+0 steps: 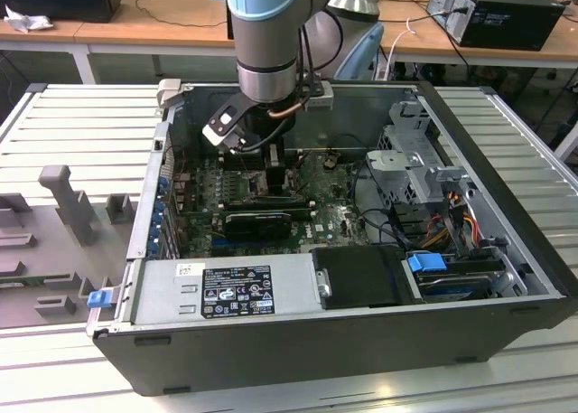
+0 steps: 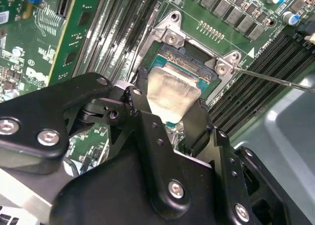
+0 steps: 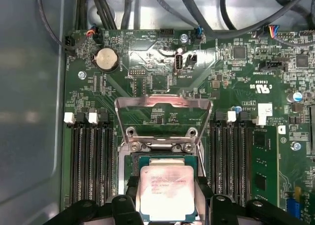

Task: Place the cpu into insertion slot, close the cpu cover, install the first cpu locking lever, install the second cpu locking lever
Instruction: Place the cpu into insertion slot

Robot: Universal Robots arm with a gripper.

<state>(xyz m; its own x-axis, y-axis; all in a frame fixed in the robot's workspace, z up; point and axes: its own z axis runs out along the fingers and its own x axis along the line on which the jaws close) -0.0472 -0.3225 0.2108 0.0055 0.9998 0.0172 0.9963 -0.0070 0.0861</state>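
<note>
Claw [image 2: 171, 101] clamped on the cpu [image 3: 166, 191], fingers [image 2: 140, 89] pinching two opposite edges. cpu is over the insertion slot [image 3: 162, 162], silver top up; can't tell if it's seated. cpu cover [image 3: 162, 108] is flipped open, standing up off one edge of the slot. Black memory slots [image 3: 88, 161] flank the slot on both sides. Coin cell [image 3: 106, 60] is on the board past the cover. Slot is inside the open pc case [image 1: 506, 160] on the slatted desk [image 1: 81, 124].

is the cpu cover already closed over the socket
No, in the first wrist view the cpu cover stands swung open beyond the insertion slot.
</note>
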